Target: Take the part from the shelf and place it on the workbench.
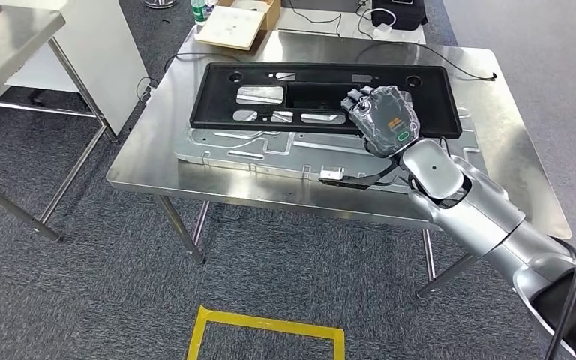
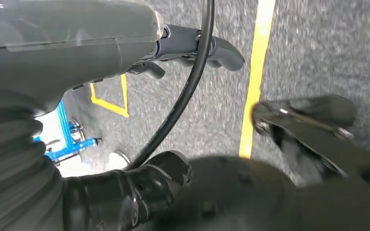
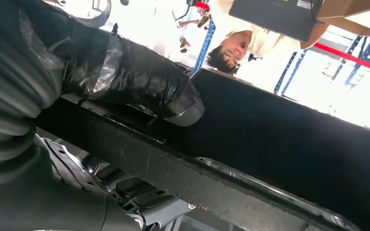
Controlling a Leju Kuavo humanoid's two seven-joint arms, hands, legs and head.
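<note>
- Black plastic makes up your part (image 1: 322,94): a long flat panel with cut-out windows, lying on the steel bench (image 1: 157,161); it rests on top of a pale sheet-metal plate (image 1: 270,150), whose near edge sticks out from under it
- Your right hand (image 1: 381,118) sits over the part's near long edge, toward its right end; in the right wrist view the thick taped thumb (image 3: 139,89) lies over the top of the dark edge, and the body of the hand runs beneath it, so you can read it as holding the part; the other fingers are hidden
- Your silver right arm (image 1: 480,210) reaches in from the lower right across the bench corner
- Your left hand (image 2: 192,48) hangs above grey carpet with a yellow floor line (image 2: 257,72); its dark fingers are stretched out with nothing in them
- Beyond the part, an open cardboard box (image 1: 240,22) and black cables (image 1: 390,49) lie on the bench's far side; a second steel table (image 1: 15,45) stands at the left; yellow tape (image 1: 266,330) marks a square on the carpet in front
</note>
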